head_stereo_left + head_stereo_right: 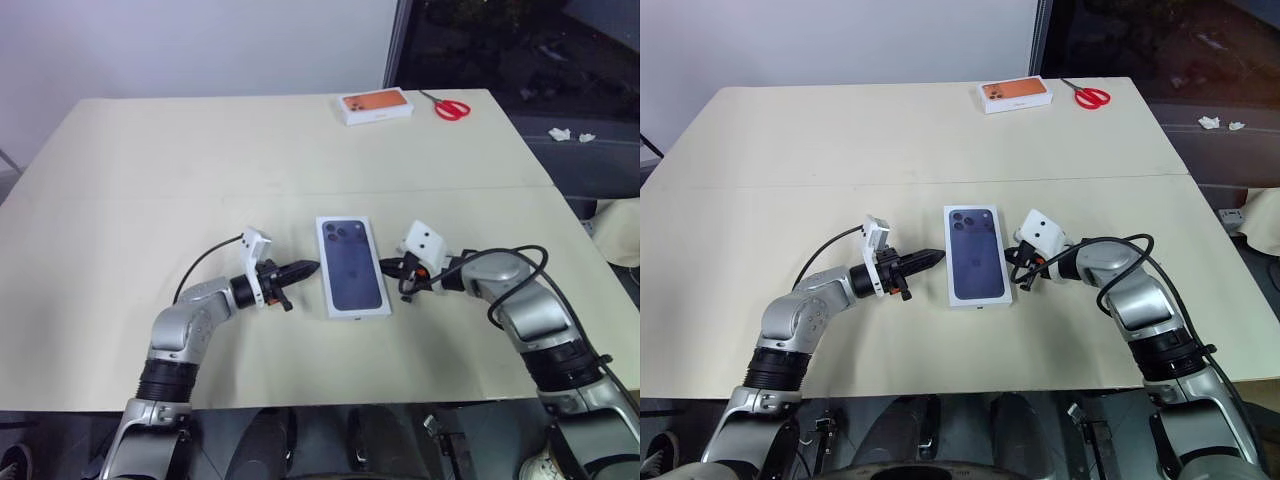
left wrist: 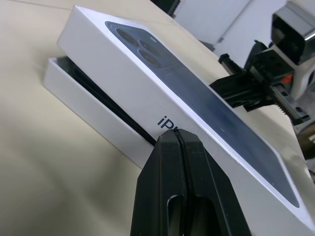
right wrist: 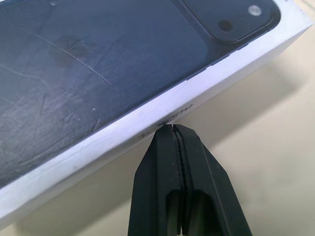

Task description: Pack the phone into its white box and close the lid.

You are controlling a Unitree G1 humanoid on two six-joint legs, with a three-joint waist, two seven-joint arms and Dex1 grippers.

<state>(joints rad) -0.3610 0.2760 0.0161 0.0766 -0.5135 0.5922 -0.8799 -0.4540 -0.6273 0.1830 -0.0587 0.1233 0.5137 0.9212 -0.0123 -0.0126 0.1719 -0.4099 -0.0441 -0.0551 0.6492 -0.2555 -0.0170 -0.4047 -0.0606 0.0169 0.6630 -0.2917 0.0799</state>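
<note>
I see the lid (image 1: pixel 352 264) sitting tilted on the box (image 2: pixel 83 105), not fully seated, mid-tabletop (image 1: pixel 200 160). My left jaws (image 1: pixel 312 267) are closed, tips against its left side; my right jaws (image 1: pixel 384 267), also closed, press its right side.

Even, soft overhead light on the table (image 1: pixel 150 180), faint shadows, dark window behind, close wrist views slightly blurred.

One partial marking was legible: the dark letters "iP" were printed on the white side wall of the lid (image 2: pixel 147 93), the remainder being hidden behind a fingertip. On the opposite side wall, lettering was present but could not be read.
</note>
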